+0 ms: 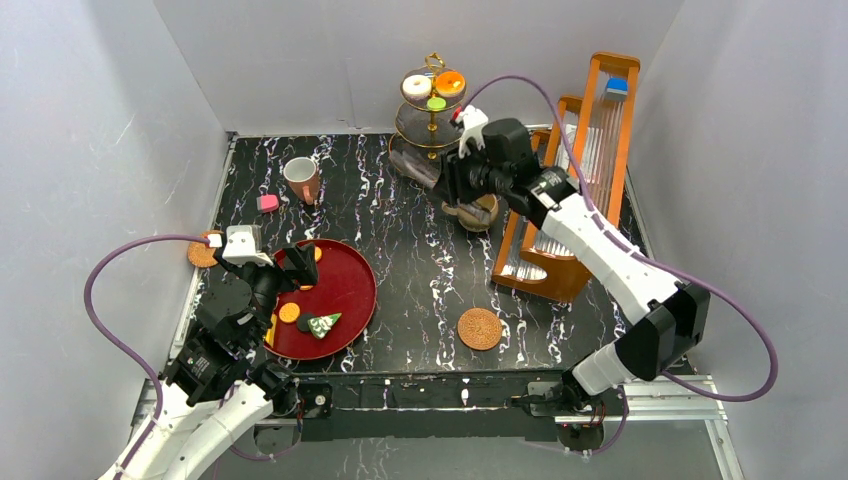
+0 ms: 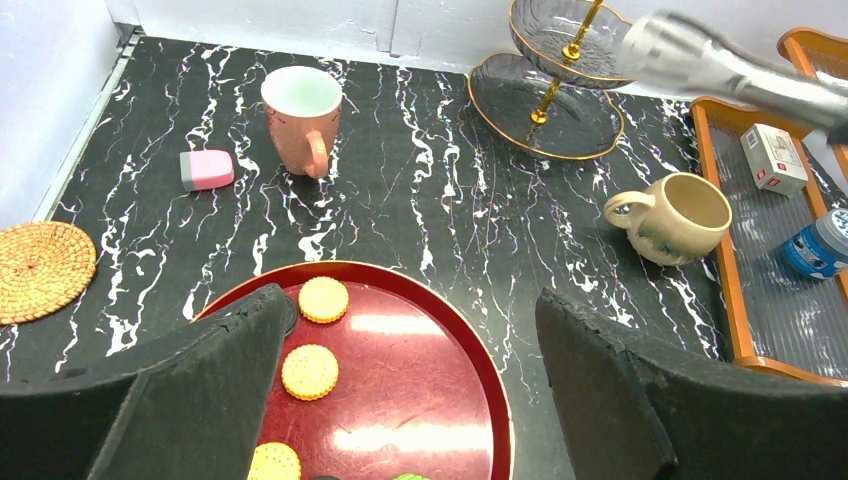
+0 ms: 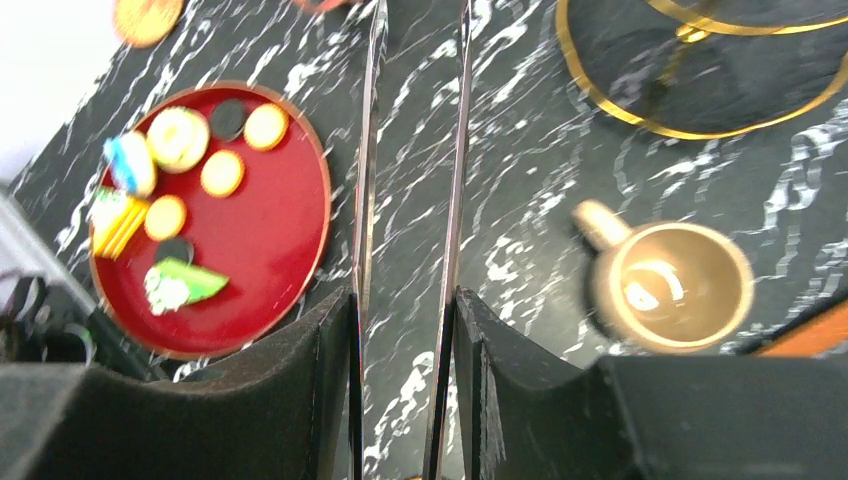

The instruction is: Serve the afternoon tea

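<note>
The gold three-tier stand [image 1: 432,112] stands at the back with donuts [image 1: 433,86] on its top tier; its lower tiers show in the left wrist view [image 2: 545,95]. The beige mug [image 1: 481,213] [image 3: 680,285] lies just below my right gripper [image 1: 450,190] [image 3: 405,300], which is shut on metal tongs [image 3: 457,180]. The white-lined mug [image 1: 301,178] [image 2: 302,118] stands at the back left. My left gripper [image 1: 303,262] [image 2: 410,305] is open and empty above the red tray [image 1: 350,290], which holds cookies [image 2: 309,371] and a green cake slice [image 3: 180,283].
A pink and grey block lies left of the white-lined mug. One woven coaster [image 1: 203,250] is at the left edge, another [image 1: 479,328] at the front. A wooden rack [image 1: 575,190] fills the right side, with a white box [image 2: 777,157] and a blue can [image 2: 818,245].
</note>
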{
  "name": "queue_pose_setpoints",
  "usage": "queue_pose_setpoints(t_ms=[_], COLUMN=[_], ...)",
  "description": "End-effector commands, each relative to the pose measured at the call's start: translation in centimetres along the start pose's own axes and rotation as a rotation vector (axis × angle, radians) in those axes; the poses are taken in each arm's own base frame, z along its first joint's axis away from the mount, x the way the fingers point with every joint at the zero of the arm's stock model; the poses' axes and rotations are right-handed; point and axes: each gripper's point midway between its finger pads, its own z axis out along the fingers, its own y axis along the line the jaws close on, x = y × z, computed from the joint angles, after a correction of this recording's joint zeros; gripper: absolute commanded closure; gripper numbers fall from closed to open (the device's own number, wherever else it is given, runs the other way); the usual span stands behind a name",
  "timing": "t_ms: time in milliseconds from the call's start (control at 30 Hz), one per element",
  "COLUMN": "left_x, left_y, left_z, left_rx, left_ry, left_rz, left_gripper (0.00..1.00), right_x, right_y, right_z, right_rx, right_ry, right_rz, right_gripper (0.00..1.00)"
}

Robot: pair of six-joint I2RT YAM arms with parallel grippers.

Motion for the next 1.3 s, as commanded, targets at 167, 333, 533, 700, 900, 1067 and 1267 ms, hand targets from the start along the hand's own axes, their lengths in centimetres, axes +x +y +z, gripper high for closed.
queue_pose_setpoints(t_ms=[167,333,533,700,900,1067,1267], left_x=[-0.4,-0.5,-0.5,-0.6,-0.4,-0.5,-0.5], left_y=[0.2,0.4,0.5,0.6,0.6,0.6,0.6], left_z=[-0.2,-0.2,-0.2,-0.3,-0.2,-0.2,-0.2], left_rx=[-0.009,-0.016,-0.020,-0.023,-0.027,-0.029,-0.030], left_ry=[-0.019,-0.026,-0.027,-0.032,-0.025,-0.029,-0.026], left_rz=[-0.012,-0.015,-0.015,-0.017,-0.010,-0.014,-0.010], left_gripper=[0.08,0.08,0.08,0.08,0.08,0.08,0.08], right_x=[4.2,7.0,11.0,13.7,16.2,17.8,19.2], right_y=[9.5,12.3,16.0,17.4,17.7,18.0,17.9], right_z=[-1.2,-0.8,-0.7,-0.8,0.4,1.4,2.4], right_rx=[-0.353,-0.452,-0.589,-0.650,-0.680,-0.712,-0.733], right_ry=[-0.045,-0.045,-0.075,-0.092,-0.079,-0.053,0.000], right_rz=[-0.188,-0.362,-0.571,-0.681,-0.792,-0.874,-0.915], right_gripper=[0.52,0.52,0.54,0.53,0.50,0.49,0.48])
